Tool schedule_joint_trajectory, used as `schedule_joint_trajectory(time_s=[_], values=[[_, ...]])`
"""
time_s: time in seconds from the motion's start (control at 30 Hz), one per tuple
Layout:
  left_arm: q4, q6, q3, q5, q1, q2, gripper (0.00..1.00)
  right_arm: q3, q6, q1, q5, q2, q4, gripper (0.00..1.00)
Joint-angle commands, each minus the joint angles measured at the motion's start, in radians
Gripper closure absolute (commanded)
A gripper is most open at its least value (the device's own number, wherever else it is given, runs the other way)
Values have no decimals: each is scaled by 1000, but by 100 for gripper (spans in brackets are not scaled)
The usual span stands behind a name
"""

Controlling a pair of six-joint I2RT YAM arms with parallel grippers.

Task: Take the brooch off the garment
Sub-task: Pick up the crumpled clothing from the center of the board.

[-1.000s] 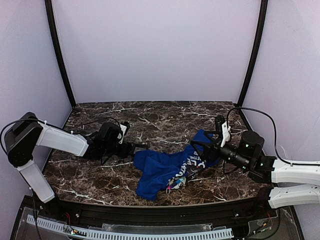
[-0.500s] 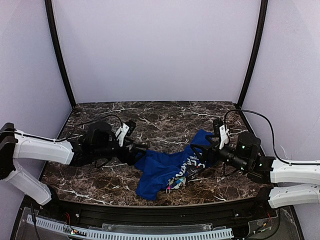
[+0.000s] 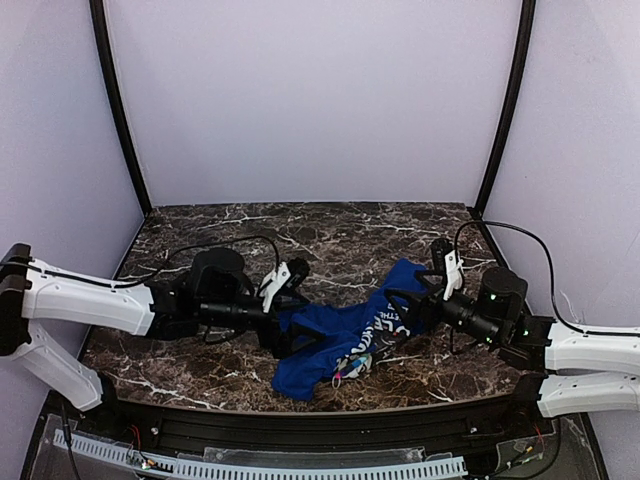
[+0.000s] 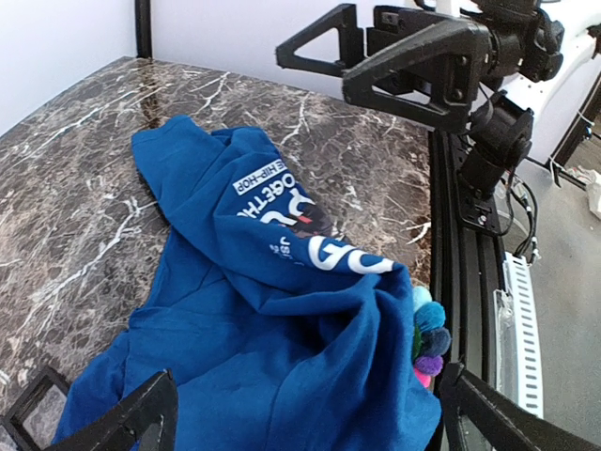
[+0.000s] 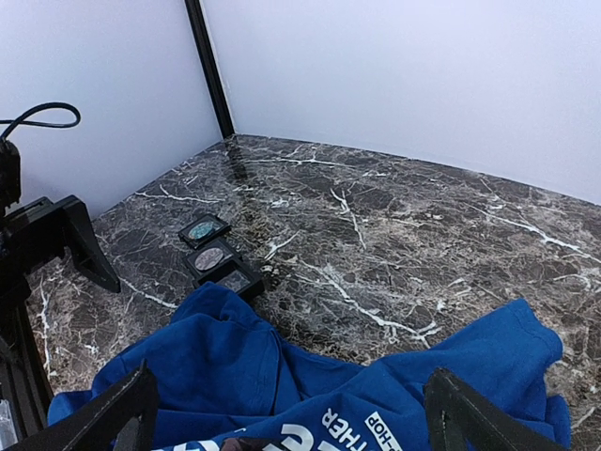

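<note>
Brooch [image 4: 427,336], small, roundish, multicoloured, pinned at near edge of crumpled blue garment with white lettering [image 3: 318,345]. Left gripper [image 3: 288,305] spread wide over cloth; right gripper [image 3: 412,295] likewise spread, pinching nothing.

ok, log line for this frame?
left pincer: open, at left end of shirt | right pincer: open, at its right end | brooch: on shirt's near edge, untouched | task: brooch not yet removed

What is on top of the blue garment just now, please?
The brooch, a small multicoloured cluster, sits at the garment's edge nearest the arm bases, just past the white lettering. A fold of cloth covers part of it, so its pin and fastening cannot be seen.
</note>
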Motion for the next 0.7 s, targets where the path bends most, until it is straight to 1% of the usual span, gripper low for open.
schedule_joint_trajectory(time_s=[0.0, 0.07, 0.23, 0.47, 0.53, 0.57, 0.6, 0.63, 0.67], values=[[-65, 26, 59, 20, -37, 51, 1, -15, 11, -7, -5, -13, 10, 2], [-87, 56, 82, 6, -52, 74, 1, -15, 10, -7, -6, -12, 10, 2], [-115, 70, 122, -15, -72, 134, 1, -15, 8, -7, -6, -15, 12, 2], [-117, 69, 154, 7, -79, 183, 1, -13, 6, -7, -2, -10, 14, 2], [-120, 71, 161, 14, -80, 192, 5, -13, 6, -7, -3, -7, 16, 2], [-123, 73, 166, 17, -80, 194, 10, -13, 6, -7, -2, -6, 16, 2], [-130, 75, 168, 18, -80, 201, 13, -12, 6, -7, -4, -7, 17, 2], [-131, 76, 173, 20, -80, 203, 18, -12, 7, -7, -3, -6, 17, 2], [-133, 76, 175, 21, -80, 208, 21, -12, 8, -7, -3, -7, 18, 2]])
